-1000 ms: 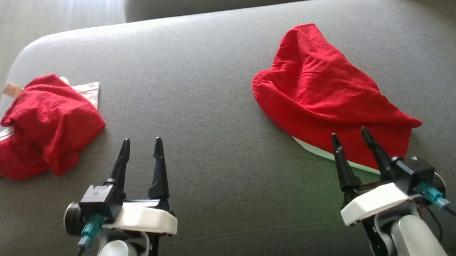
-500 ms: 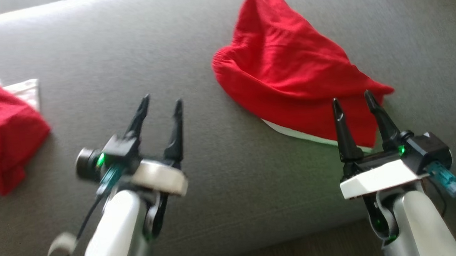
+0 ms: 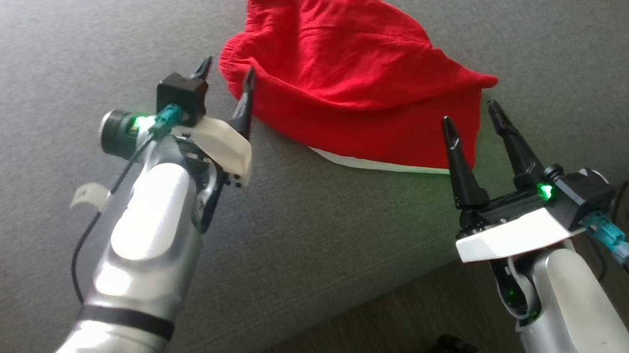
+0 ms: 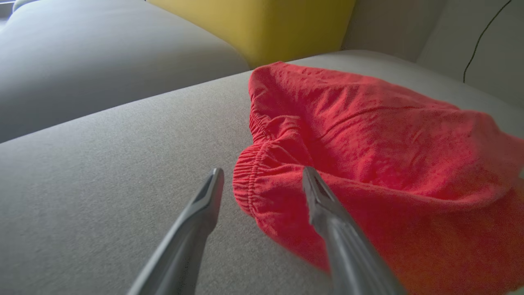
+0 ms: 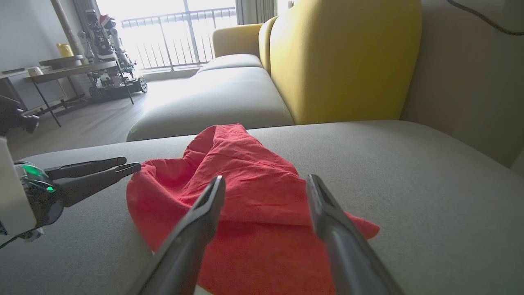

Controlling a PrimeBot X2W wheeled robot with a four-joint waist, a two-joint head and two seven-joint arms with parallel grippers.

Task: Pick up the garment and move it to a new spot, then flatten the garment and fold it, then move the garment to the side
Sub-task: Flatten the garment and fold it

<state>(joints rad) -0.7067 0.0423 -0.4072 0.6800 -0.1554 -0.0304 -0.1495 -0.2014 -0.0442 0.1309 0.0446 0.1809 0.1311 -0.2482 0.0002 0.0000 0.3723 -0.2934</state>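
approaching hand: left gripper (image 3: 228, 69), fingers wide, empty, framing the elastic waistband (image 4: 249, 180); judged lined up for a pinch, contact cannot be told.
second hand: right gripper (image 3: 469, 114), fingers wide, empty, just short of the near hem (image 3: 409, 156).
garment: red shorts (image 3: 352, 74), crumpled, lying on grey sofa cushion (image 3: 49, 60).
step: first pickup, not yet begun.

Garment (image 3: 353, 84) top cut by head view edge; white underlayer (image 3: 373, 165) mostly hidden beneath.
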